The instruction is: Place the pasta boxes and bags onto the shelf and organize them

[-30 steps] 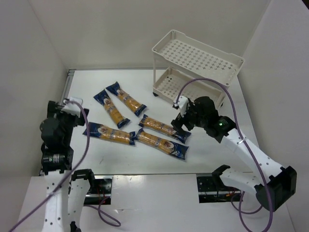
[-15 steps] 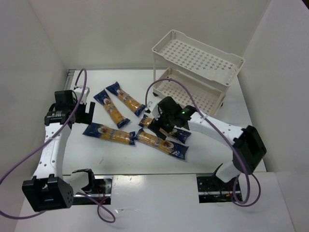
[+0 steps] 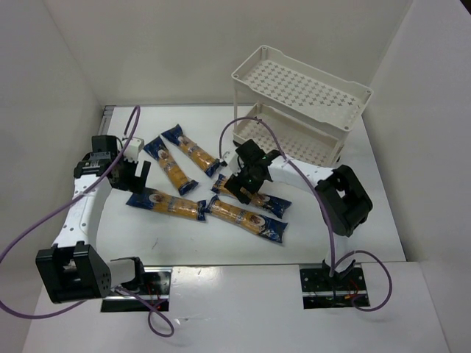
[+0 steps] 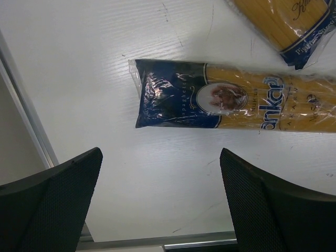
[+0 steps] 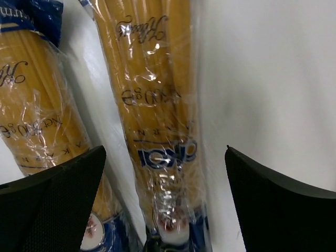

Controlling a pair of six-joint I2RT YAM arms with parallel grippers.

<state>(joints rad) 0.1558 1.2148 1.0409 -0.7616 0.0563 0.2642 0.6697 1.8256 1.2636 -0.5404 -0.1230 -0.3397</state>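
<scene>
White table (image 3: 176,237) holds all five packets (image 3: 167,203); shelf (image 3: 302,82) has none. My left gripper (image 4: 160,152) gapes empty, right gripper (image 5: 165,149) straddles one, unclenched.

Two arms, same build: white link shells, chunky black joint housings. Left arm (image 3: 88,211), right arm (image 3: 303,174). Loose purple cable (image 3: 136,109) off each wrist, trailing down to the black base brackets. Left gripper (image 3: 133,173) black with a white block behind it, right gripper (image 3: 243,187) the same. Fingers (image 4: 52,202) matte black, broad, wedge-shaped, with a fine dotted mesh texture on the faces. Same pattern on the right-wrist fingers (image 5: 283,202).
</scene>
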